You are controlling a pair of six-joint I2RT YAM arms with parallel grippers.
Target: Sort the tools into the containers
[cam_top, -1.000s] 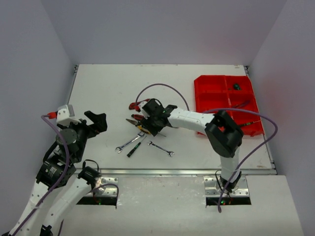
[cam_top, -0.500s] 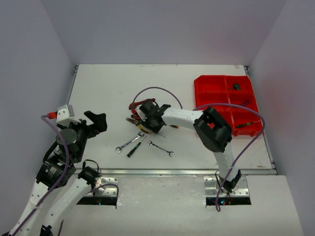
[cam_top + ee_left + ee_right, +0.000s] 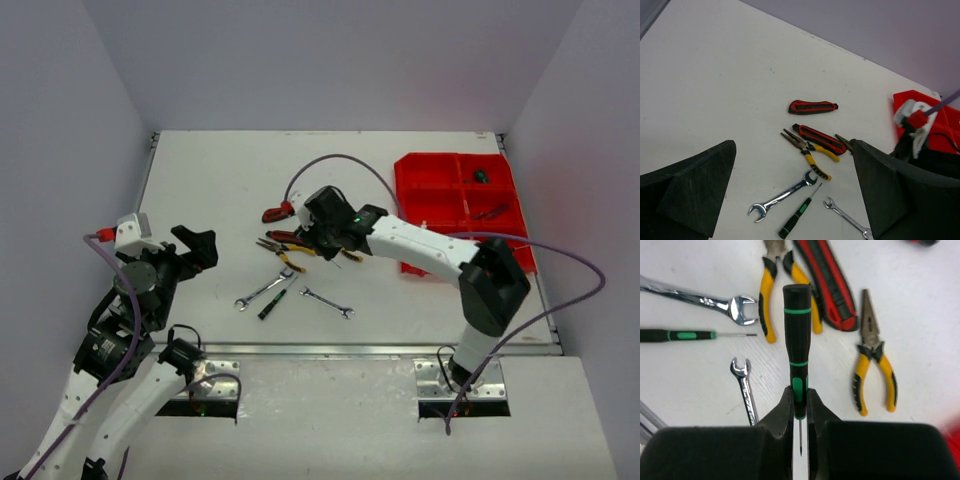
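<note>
In the right wrist view my right gripper (image 3: 799,400) is shut on a black screwdriver with green bands (image 3: 797,325), held above the table by the shaft end of its handle. Below it lie two yellow-handled pliers (image 3: 874,365), a red-black tool (image 3: 827,280), a large wrench (image 3: 705,302), a small wrench (image 3: 745,390) and a second green screwdriver (image 3: 675,335). Seen from above, the right gripper (image 3: 318,238) hovers over this pile at mid-table. The red tray (image 3: 430,185) sits at the far right. My left gripper (image 3: 195,248) stands open, well left of the tools.
A second red-black tool (image 3: 275,212) lies just behind the pile. Two small dark tools (image 3: 482,176) lie in the tray's compartments. The right arm's purple cable (image 3: 335,165) arcs over the table's middle. White walls close in the table on three sides.
My right gripper has shut on the green-banded screwdriver and lifted it a little. The right arm's elbow swung right. The left arm has stayed still.
</note>
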